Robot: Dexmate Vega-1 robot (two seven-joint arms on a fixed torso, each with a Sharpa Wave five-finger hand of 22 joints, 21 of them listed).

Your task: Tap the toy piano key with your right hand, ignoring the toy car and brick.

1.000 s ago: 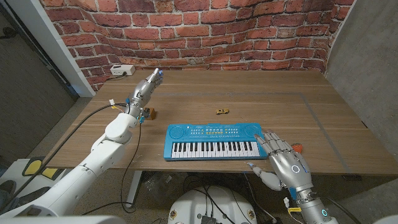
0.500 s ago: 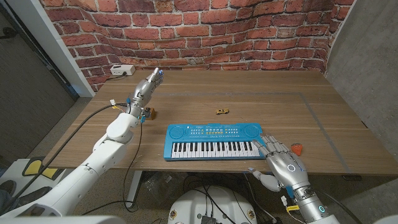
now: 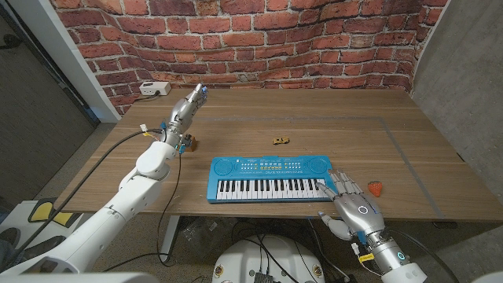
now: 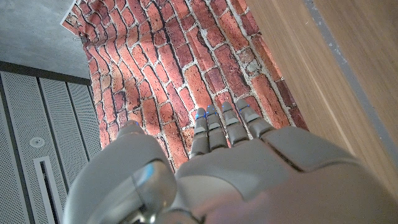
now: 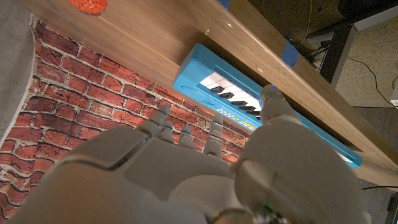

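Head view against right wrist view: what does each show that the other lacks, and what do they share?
Head view alone: the toy car on the far table, the left hand raised with fingers straight, and a white box by the wall. Right wrist view alone: blue tape on the table's edge. Both: the toy piano, the right hand with fingers spread at the piano's end, and the red brick.

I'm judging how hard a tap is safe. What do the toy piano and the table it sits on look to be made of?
The toy piano looks like moulded plastic: a uniform bright blue glossy case with white and black keys. The table looks like wood or a wood-look laminate, with brown grain streaks and a matte finish; the pictures don't settle which.
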